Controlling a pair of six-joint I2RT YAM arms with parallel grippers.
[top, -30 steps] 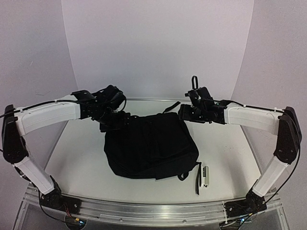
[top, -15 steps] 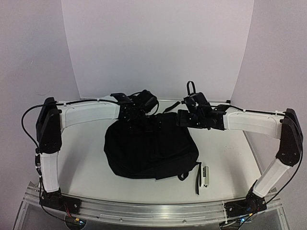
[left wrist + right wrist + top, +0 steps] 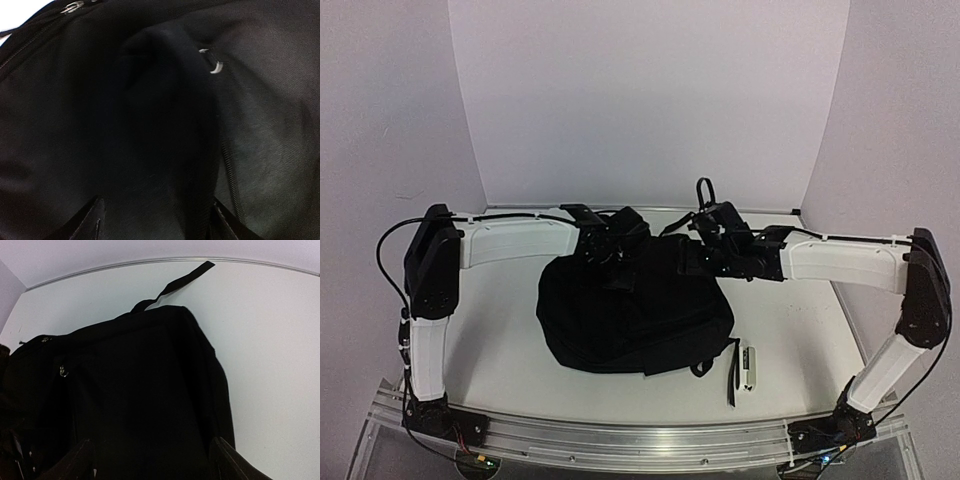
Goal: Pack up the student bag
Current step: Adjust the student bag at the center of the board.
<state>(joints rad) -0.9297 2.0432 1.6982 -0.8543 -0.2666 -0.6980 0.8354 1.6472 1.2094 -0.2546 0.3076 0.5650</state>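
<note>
No readable text or label shows anywhere

The left arm (image 3: 510, 240) and right arm (image 3: 830, 262) wear white shells, black joints, thin black cables.

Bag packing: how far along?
Done: nothing visibly packed; the bag hides its inside. In hand: left gripper and right gripper, both open, sit at the bag's far edge, the left close over fabric near a zipper. Remaining: a small white item lies outside, beside the bag.
</note>
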